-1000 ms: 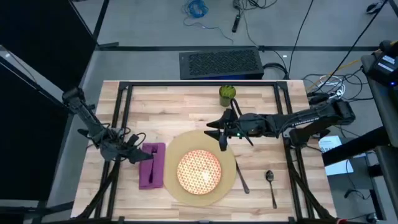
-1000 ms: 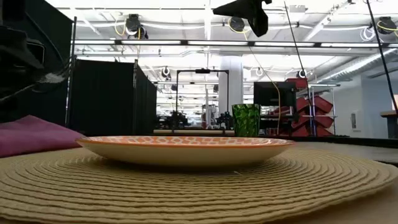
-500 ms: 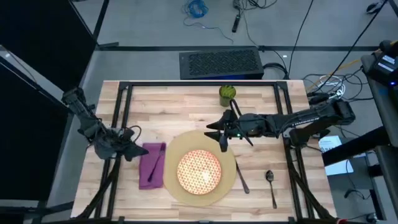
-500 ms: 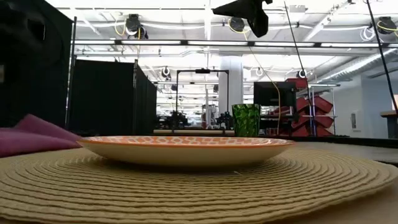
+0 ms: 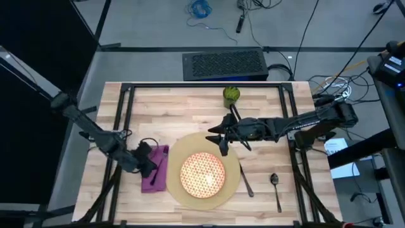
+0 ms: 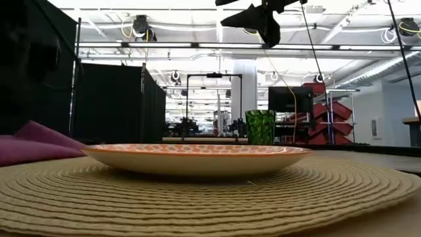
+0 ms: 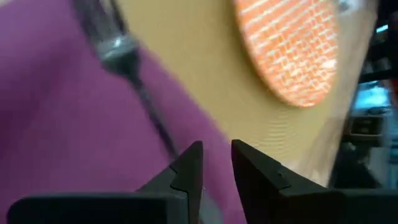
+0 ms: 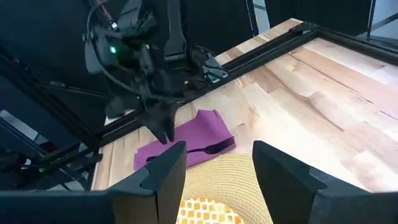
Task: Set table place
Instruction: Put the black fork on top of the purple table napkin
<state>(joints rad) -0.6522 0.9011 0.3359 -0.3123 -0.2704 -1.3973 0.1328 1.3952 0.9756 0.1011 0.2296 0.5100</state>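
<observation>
Round woven tan mat (image 5: 235, 166) — latticed plate (image 5: 203, 175), purple cloth (image 5: 155, 170) beside.

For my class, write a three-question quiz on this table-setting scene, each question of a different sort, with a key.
1. True or false: the plate lies on the round mat.
2. What lies on the purple napkin? A) fork B) spoon C) green cup
3. Fill in: the left gripper is over the ____, while the right gripper hangs above the mat's far edge.

Key
1. True
2. A: the left wrist view shows a fork on it; the spoon lies on the table.
3. napkin
</observation>
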